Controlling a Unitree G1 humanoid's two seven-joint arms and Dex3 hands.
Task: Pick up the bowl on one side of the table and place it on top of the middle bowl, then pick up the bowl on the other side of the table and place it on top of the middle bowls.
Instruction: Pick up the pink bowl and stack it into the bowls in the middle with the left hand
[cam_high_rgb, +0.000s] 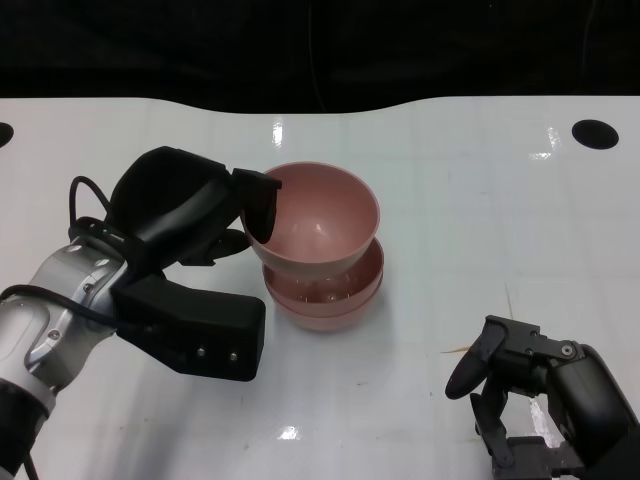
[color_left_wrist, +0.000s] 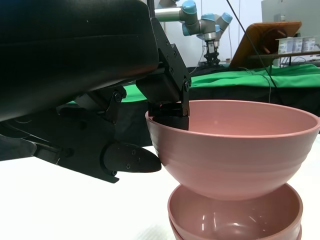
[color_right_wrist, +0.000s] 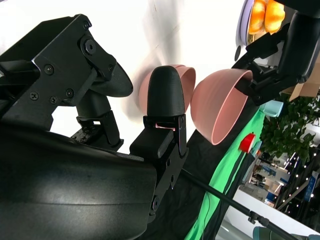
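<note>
Head view: the left robot hand (cam_high_rgb: 215, 225) grips the rim of a pink bowl (cam_high_rgb: 322, 220), one finger hooked inside the near wall and the rest of the hand against the outside. The left wrist view shows the same pinch: a black fingertip (color_left_wrist: 170, 107) sits inside the rim while another finger (color_left_wrist: 131, 158) lies against the outer wall. The held bowl hangs just above the stacked bowls (cam_high_rgb: 325, 298), tilted a little and not seated in them; in the left wrist view its underside sits right over the open mouth of the stack (color_left_wrist: 235, 215), and whether they touch cannot be told. The stack stands on the white desk (cam_high_rgb: 480, 200), near its middle.

The right robot hand (cam_high_rgb: 530, 385) is at the lower right, well apart from the bowls, holding nothing; its fingers are bent downward but apart from one another, well above the desk. From the right wrist view, the held bowl (color_right_wrist: 220, 107) is to the right of its fingers and the stack (color_right_wrist: 150, 90) is partly hidden behind one of them.

Two dark round holes (cam_high_rgb: 594, 133) mark the far edge of the desk. Green cloth (color_left_wrist: 280, 77) and another robot arm (color_left_wrist: 200, 20) show in the background of the left wrist view.
</note>
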